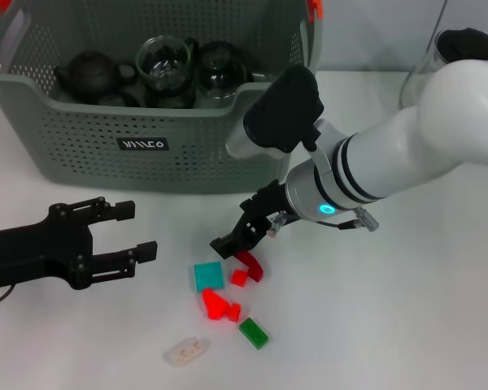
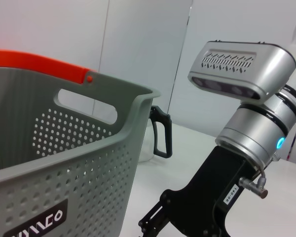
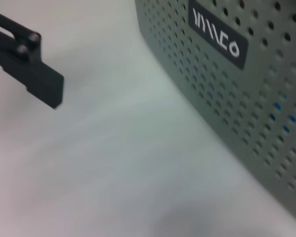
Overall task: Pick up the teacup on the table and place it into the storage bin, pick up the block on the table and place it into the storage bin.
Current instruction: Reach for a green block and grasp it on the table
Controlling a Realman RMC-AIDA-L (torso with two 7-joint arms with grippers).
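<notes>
Nearest you, a clear block (image 1: 185, 351) and green block (image 1: 254, 332) are lying on the table (image 1: 407, 325) at the edge of the scattered pile. Your right gripper (image 1: 242, 236), fingers apparently spread, is reaching low over the red blocks (image 1: 221, 305) and teal block (image 1: 208, 276), positioned to take one. Your left gripper (image 1: 128, 231) is idling spread beside the bin (image 1: 81, 154), which is already holding teaware.

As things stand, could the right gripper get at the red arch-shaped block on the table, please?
Probably yes: the right gripper hangs just above the red arch block, nothing lies between them, and the storage bin sits behind.
</notes>
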